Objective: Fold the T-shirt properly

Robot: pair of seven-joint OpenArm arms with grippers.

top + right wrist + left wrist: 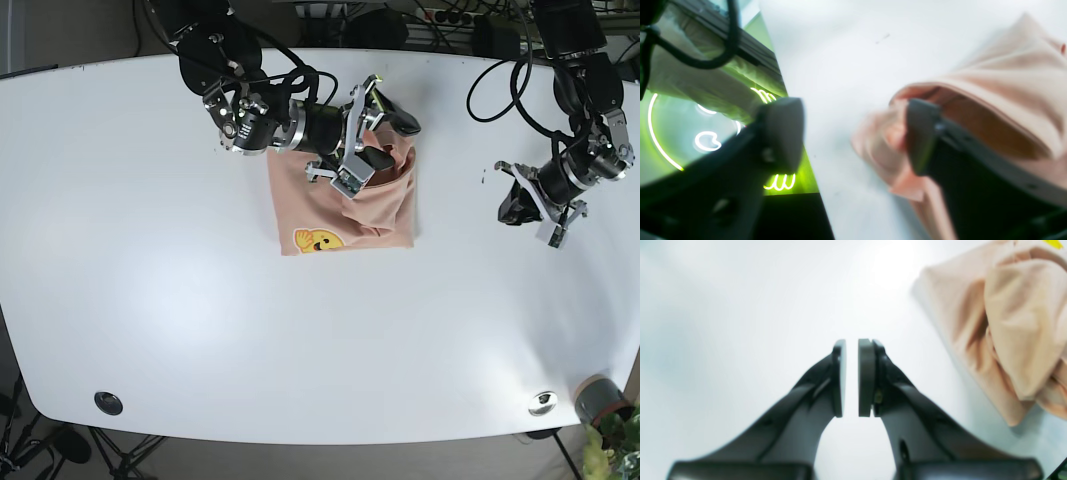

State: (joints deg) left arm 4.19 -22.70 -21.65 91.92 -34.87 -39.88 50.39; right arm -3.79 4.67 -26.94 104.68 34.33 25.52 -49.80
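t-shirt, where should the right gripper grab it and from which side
Judging by the folds, take the raised edge on the far side of the T-shirt, where the right gripper hangs open with one finger against the bunched cloth. Come from above. That fold stands up off the table, so fingers can close around it. The left gripper is away from the shirt.
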